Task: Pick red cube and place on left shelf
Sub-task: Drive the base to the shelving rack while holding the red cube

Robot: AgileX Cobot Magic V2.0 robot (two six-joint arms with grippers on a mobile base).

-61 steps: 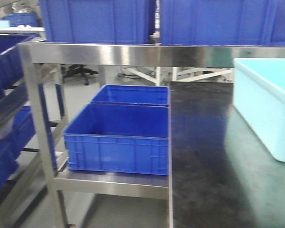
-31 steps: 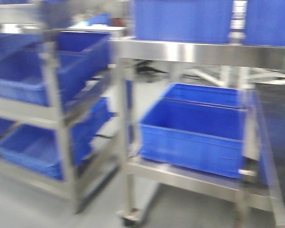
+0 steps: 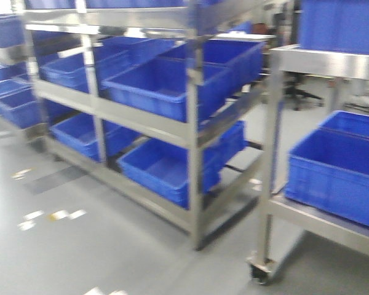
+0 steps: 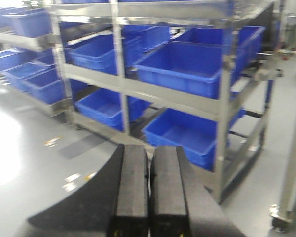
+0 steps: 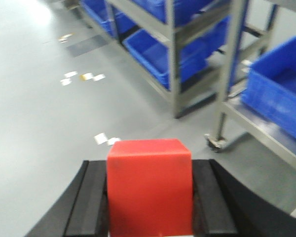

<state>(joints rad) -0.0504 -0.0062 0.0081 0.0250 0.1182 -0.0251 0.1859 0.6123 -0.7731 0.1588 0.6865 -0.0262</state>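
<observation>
The red cube [image 5: 149, 187] sits clamped between the two black pads of my right gripper [image 5: 149, 195] in the right wrist view, held above the grey floor. My left gripper [image 4: 148, 187] is shut and empty, its two black pads pressed together. The left shelf [image 3: 194, 132], a multi-tier stainless-steel rack with upright posts, stands ahead on the left of the front view, and it also shows in the left wrist view [image 4: 177, 94] and the right wrist view [image 5: 172, 54]. Neither gripper shows in the front view.
Blue bins [image 3: 154, 83] fill the rack's tiers. A second steel cart [image 3: 273, 153] on castors stands at the right with a blue bin [image 3: 332, 172] on its lower tier. More racks with blue bins [image 3: 12, 101] stand far left. White tape marks [image 3: 49, 216] lie on the grey floor.
The front view has swung left: the black-topped table and pale cyan tub have left view, the steel cart has slid to the right edge, and the rack of blue bins has come into view.
</observation>
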